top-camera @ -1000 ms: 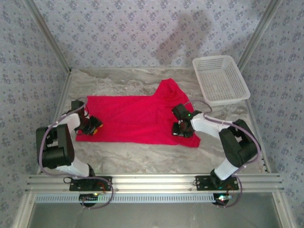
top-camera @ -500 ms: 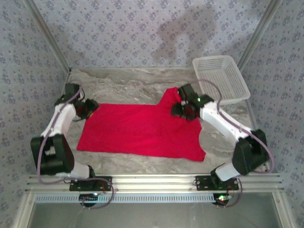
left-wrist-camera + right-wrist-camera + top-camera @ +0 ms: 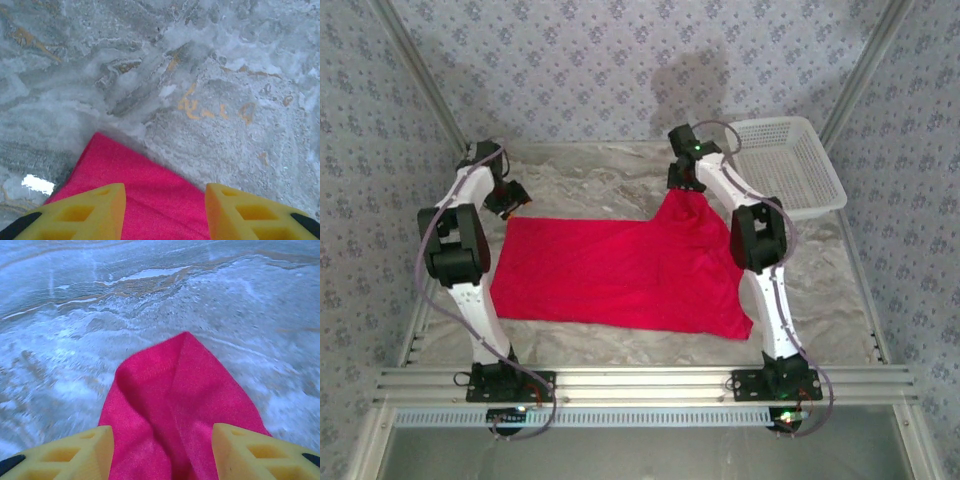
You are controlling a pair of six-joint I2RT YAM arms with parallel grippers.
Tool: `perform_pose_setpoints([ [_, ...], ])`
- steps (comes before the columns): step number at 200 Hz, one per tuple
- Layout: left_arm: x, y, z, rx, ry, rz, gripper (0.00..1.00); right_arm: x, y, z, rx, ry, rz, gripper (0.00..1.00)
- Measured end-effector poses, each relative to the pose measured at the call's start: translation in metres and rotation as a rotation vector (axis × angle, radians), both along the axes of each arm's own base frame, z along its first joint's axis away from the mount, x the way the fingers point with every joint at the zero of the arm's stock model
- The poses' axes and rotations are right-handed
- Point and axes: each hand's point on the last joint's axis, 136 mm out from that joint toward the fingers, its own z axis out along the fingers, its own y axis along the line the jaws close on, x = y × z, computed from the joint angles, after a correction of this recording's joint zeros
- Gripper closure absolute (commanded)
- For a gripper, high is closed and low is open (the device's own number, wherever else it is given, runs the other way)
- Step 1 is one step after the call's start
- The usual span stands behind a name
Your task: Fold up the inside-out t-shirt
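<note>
Top external view: the inside-out t-shirt point(image 3: 620, 270) lies spread flat in the middle of the marbled desk point(image 3: 590, 165), its long side running left to right. Its far edge rises to a narrow peak on the right, and its near right corner juts out toward the near edge. A white mesh basket point(image 3: 800, 208) stands at the far right corner of the desk, apart from the shirt. Both arms reach toward the far side. The left gripper point(image 3: 508, 197) hangs at the shirt's far left corner, and the right gripper point(image 3: 680, 180) hangs at the tip of the far peak.

Left wrist view: the yellow fingers point(image 3: 85, 212) stand well apart, so the jaws are parted. The red corner lies flat on the desk below and between them, its tip pointing away.

Right wrist view: the jaws are also parted, with a wide gap between them. A creased point of red cloth runs under both fingers point(image 3: 250, 450). Whether the fingers touch the cloth cannot be told.
</note>
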Motion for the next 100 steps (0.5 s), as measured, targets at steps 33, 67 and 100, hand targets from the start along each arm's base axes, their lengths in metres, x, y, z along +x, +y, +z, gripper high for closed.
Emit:
perform_pose_setpoints([
  [33, -0.001, 0.005, -0.010, 0.035, 0.033, -0.007, 0.53, -0.001, -0.007, -0.017, -0.049, 0.048, 0.024, 0.42],
  [67, -0.006, 0.013, -0.028, 0.080, 0.088, -0.008, 0.52, -0.002, -0.017, -0.017, -0.063, 0.063, 0.030, 0.40],
  [100, -0.009, 0.021, -0.030, 0.129, 0.104, -0.005, 0.51, 0.001, -0.026, -0.017, -0.065, 0.063, 0.028, 0.40],
])
